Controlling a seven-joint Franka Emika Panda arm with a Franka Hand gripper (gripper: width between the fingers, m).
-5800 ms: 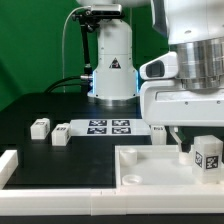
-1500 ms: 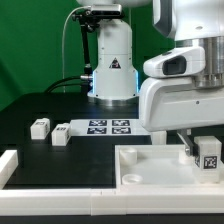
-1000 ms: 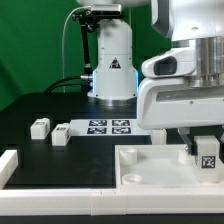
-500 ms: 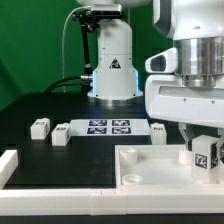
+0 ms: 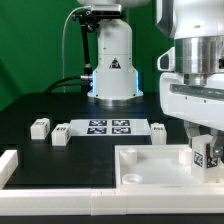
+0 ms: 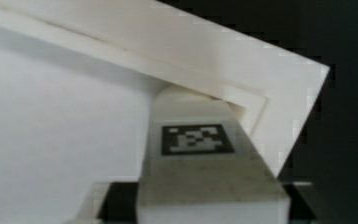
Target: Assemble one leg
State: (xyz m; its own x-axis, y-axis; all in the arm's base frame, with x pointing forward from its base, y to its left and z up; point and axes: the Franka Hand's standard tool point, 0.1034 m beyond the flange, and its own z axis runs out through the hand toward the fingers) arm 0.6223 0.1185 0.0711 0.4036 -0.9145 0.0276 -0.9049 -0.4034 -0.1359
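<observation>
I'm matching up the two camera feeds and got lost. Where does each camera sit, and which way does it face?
Exterior view: low at table height, off the arm, facing the table and the arm's base; the gripper shows, holding the leg over the tray.
Wrist view: on the wrist, looking along the fingers at the leg.
Shared: leg, tray corner.

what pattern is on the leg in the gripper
A black-and-white square marker tag on the white leg, clearest in the wrist view.

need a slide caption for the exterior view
Gripper holds a tagged leg at the white tray's corner.
</observation>
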